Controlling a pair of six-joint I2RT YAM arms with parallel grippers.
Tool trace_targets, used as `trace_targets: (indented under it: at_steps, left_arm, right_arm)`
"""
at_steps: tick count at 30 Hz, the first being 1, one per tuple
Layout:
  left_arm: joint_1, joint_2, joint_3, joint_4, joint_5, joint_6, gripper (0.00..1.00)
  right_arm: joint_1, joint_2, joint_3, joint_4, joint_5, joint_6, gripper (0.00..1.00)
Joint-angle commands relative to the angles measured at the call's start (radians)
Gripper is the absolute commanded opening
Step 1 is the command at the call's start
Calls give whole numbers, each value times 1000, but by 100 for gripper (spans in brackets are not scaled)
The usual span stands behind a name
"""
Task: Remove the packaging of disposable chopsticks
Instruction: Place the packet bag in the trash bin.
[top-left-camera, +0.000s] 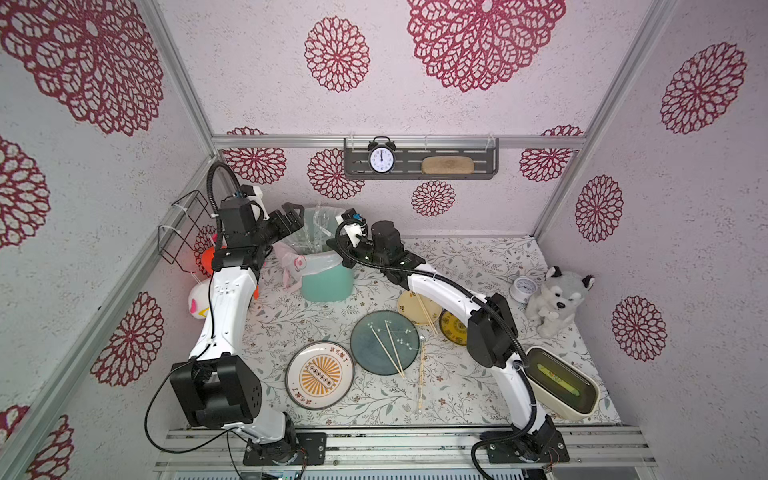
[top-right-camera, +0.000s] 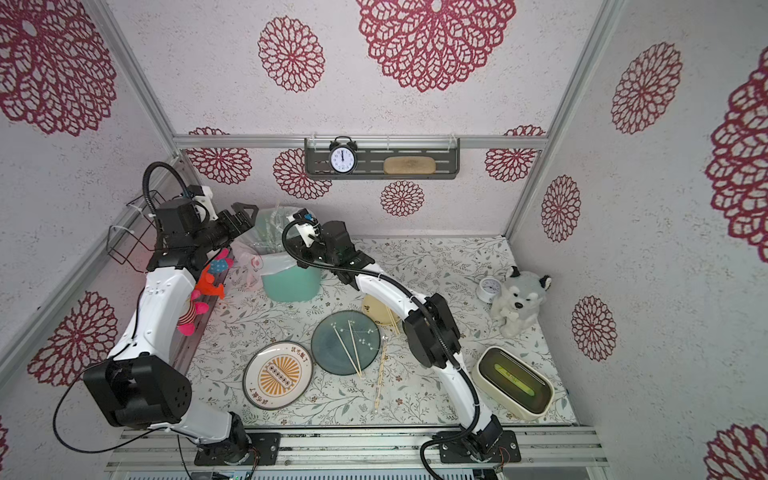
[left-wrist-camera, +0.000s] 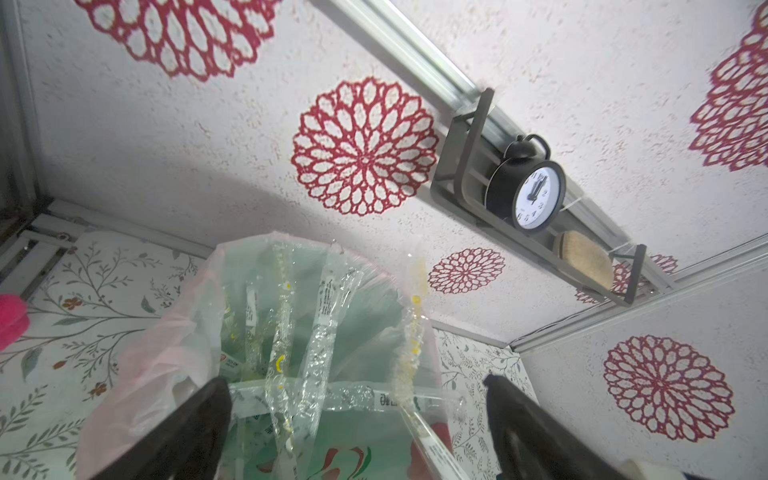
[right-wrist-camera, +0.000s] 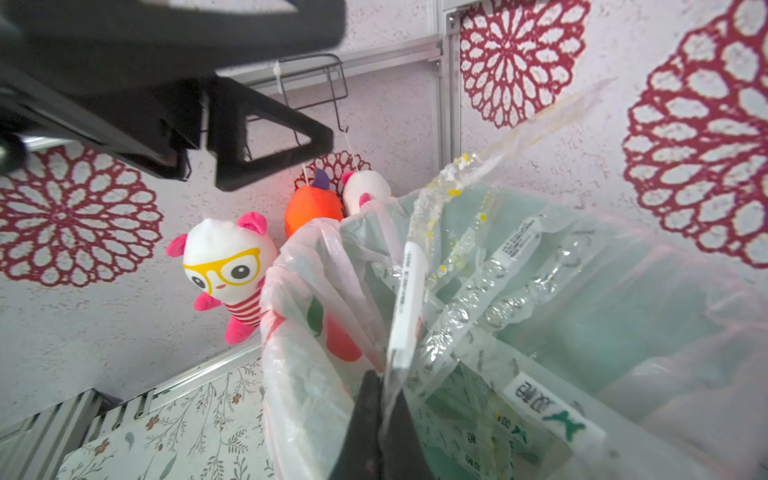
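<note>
Clamps the right gripper (right-wrist-camera: 380, 415) tight on a thin, crinkly clear sleeve (right-wrist-camera: 409, 282) with a white patch, above the round mint bin (top-left-camera: 328, 286). Spreads the left gripper (left-wrist-camera: 355, 382) wide, empty, nearby. Shows straight pale wooden chopsticks (top-left-camera: 387, 353) bare on a round dark plate (top-left-camera: 363, 357).

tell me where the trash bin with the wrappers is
In both top views the mint-green bin stands at the back, toward the robot's left, behind the dark plate; clear wrappers stick up from it.
</note>
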Motion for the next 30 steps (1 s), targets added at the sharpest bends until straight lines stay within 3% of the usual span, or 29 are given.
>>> trace_targets:
  at_steps: [1, 2, 3, 5, 6, 13, 15, 16, 21, 26, 30]
  left_arm:
    - [-10, -33, -4, 59, 24, -25, 98]
    - [-13, -30, -7, 63, 34, -26, 98]
    - [-14, -28, -8, 63, 39, -25, 98]
    - [-14, -25, -11, 61, 43, -23, 98]
    - [-16, -24, -14, 61, 39, -21, 98]
    - [-37, -18, -12, 46, 40, 0, 98]
    - [-46, -48, -43, 60, 42, 7, 98]
    - [-56, -72, -66, 71, 28, 17, 98]
    - [-174, -261, -183, 36, -153, 126, 98]
    - [-263, -422, -375, 100, -144, 101, 98]
    - [-335, -482, -403, 51, -226, 119, 98]
  right_arm:
    - [0, -19, 86, -107, 33, -46, 0]
    - [0, 0, 124, -141, 28, -47, 11]
    - [0, 16, 163, -177, 28, -46, 31]
    - [-1, 34, 208, -220, 27, -47, 60]
    - [-1, 31, 208, -224, 36, -47, 67]
    - [0, -12, 198, -243, 31, -60, 83]
    - [4, -60, 144, -229, 42, -54, 97]
    - [10, -94, 105, -223, 52, -66, 99]
    - [82, -377, -227, -175, 233, -183, 99]
    - [114, -725, -684, 0, 315, -109, 99]
    - [116, -888, -826, -22, 331, -48, 99]
